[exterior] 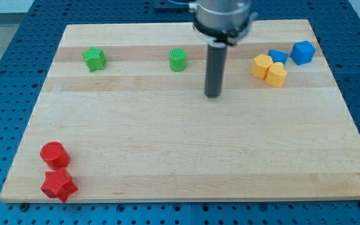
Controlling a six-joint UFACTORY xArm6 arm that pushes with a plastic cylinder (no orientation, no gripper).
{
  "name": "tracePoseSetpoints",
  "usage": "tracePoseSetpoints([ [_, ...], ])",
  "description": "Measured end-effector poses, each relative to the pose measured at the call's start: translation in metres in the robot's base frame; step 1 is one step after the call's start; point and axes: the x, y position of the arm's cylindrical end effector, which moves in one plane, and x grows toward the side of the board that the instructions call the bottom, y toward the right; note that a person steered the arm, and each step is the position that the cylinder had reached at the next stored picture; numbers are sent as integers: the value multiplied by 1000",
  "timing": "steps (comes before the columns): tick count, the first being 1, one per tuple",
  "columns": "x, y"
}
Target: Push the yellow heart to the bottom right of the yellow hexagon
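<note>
The yellow hexagon [262, 65] lies near the view's top right. The yellow heart [277, 74] touches it on its lower right side. My tip [212, 95] is at the end of the dark rod, in the upper middle of the board. It stands well to the left of both yellow blocks and touches no block.
A small blue block [278, 56] sits just above the yellow pair, and a blue cube [303, 52] lies further right. A green cylinder [177, 60] lies at the top middle and a green star [94, 59] at the top left. A red cylinder [54, 154] and a red star [59, 185] sit at the bottom left.
</note>
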Motion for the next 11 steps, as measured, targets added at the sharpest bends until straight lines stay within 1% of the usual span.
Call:
tracePoseSetpoints([
  [1, -85, -15],
  [2, -157, 22],
  [3, -173, 87],
  [4, -161, 103],
  [5, -124, 120],
  [6, -96, 129],
  [7, -87, 142],
  [8, -86, 142],
  [9, -71, 143],
  [10, 11, 145],
  [11, 15, 145],
])
